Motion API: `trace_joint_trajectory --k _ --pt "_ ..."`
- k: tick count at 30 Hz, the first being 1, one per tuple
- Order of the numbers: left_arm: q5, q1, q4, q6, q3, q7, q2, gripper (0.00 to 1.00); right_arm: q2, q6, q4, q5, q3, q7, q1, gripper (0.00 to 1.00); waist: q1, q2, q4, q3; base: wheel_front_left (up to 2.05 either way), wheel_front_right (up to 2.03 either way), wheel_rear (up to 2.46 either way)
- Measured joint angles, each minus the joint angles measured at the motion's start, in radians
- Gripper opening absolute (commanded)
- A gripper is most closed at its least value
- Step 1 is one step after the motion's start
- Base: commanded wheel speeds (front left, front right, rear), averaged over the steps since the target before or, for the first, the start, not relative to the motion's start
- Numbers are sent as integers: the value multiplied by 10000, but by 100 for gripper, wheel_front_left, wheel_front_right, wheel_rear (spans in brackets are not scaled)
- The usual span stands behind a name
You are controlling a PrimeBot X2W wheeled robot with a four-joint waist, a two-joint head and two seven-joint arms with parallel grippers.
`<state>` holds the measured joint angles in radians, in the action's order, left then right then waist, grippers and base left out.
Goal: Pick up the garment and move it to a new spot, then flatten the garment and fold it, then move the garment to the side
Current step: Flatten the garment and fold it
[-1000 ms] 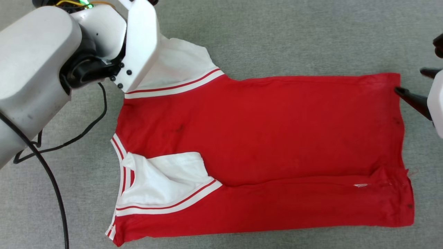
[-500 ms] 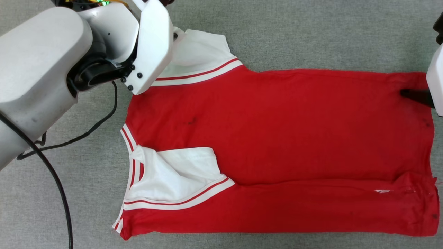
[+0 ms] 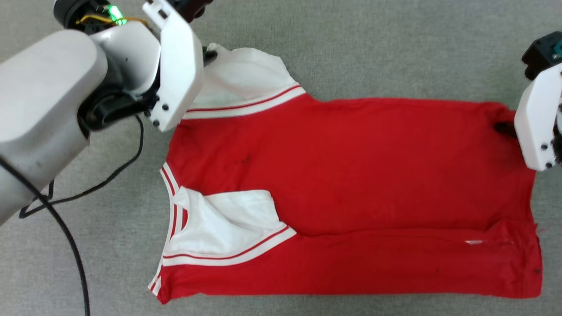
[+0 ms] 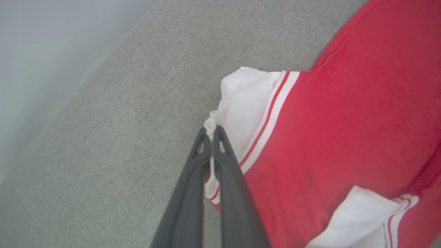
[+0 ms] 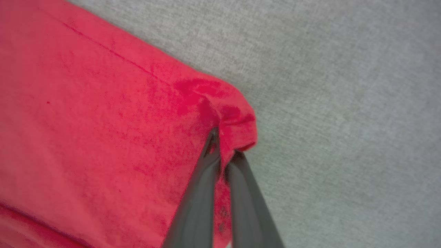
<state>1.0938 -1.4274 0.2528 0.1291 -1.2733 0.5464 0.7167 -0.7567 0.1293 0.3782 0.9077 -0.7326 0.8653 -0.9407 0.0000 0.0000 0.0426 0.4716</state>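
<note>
We have the garment (image 3: 351, 175) lying spread on the grey surface (image 3: 395, 52), neckline to the left and hem to the right. Its near long edge looks already turned in, with the near sleeve (image 3: 228, 224) folded onto the red body and the white tag (image 3: 473, 242) on that band. The left gripper (image 4: 211, 132) is pinched on the edge of the far sleeve (image 3: 246, 74), and the right gripper (image 5: 224, 144) is clamped on the far hem corner. We judge that the far side's fold, any further folds and the move aside are left. There is open surface beyond the far edge and to the near side. A black cable (image 3: 109, 171) lies just left of the neckline, so we would keep the cloth off it.
</note>
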Motion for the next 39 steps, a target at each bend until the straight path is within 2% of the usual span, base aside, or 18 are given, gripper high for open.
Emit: trace_joint_trajectory --k 9,13,21,26,32,39 --pt "263 1481 -698 -4 -36 -934 1016 0 -619 17 -587 660 -593 -1639 1086 0 0 0 -114 -1383 0 0 0" --pt "355 2314 -1166 -173 -44 -1292 1503 0 -928 17 -874 907 -709 -2322 1673 0 -1 0 -125 -1937 0 0 0" --pt "433 4363 -2568 -855 -71 -1638 2343 0 -1480 17 -1453 1221 -1072 -3248 3141 0 -1 0 -151 -2833 0 0 0" --pt "391 5733 -3335 -1327 -77 -1607 2855 0 -1586 17 -1682 1302 -1273 -3685 4068 0 -1 0 -189 -3146 0 0 0" --pt "447 7093 -3603 -1733 -82 -1519 3003 0 -1590 17 -1584 1296 -1264 -4050 4719 0 -1 0 -218 -3091 0 0 0" --pt "462 7793 -3012 -1733 -86 -1471 2382 0 -1143 17 -1277 1043 -1452 -4165 4974 0 -1 1 -229 -2884 0 0 0"
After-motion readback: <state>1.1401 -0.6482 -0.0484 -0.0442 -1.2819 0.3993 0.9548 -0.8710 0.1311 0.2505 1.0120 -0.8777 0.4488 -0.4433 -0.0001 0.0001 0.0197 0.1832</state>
